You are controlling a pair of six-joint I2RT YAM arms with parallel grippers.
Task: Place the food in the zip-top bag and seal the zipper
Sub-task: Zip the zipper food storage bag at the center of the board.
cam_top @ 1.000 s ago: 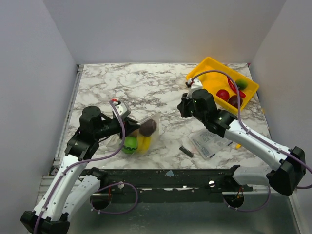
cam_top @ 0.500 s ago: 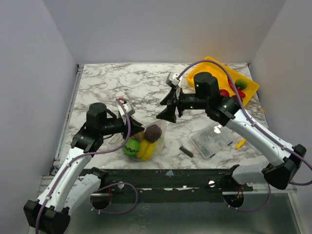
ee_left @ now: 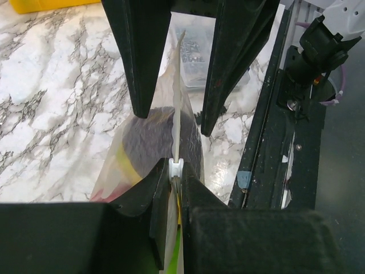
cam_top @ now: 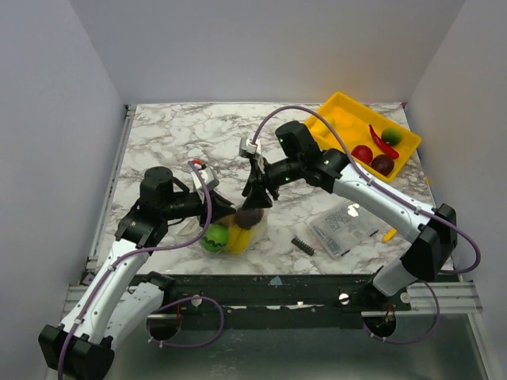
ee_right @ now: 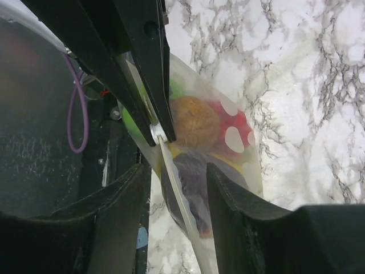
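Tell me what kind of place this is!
Probably a robot lab. A left arm and right arm are mounted at a marble-look table boxed in by plain white walls, and the food in the bag is toys.

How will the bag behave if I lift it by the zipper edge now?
Probably floppy: the zip-top bag is thin film bulging around the food. Likely bottom-heavy, so it should hang below the left gripper pinching the zipper. It may slip, since the film looks glossy.
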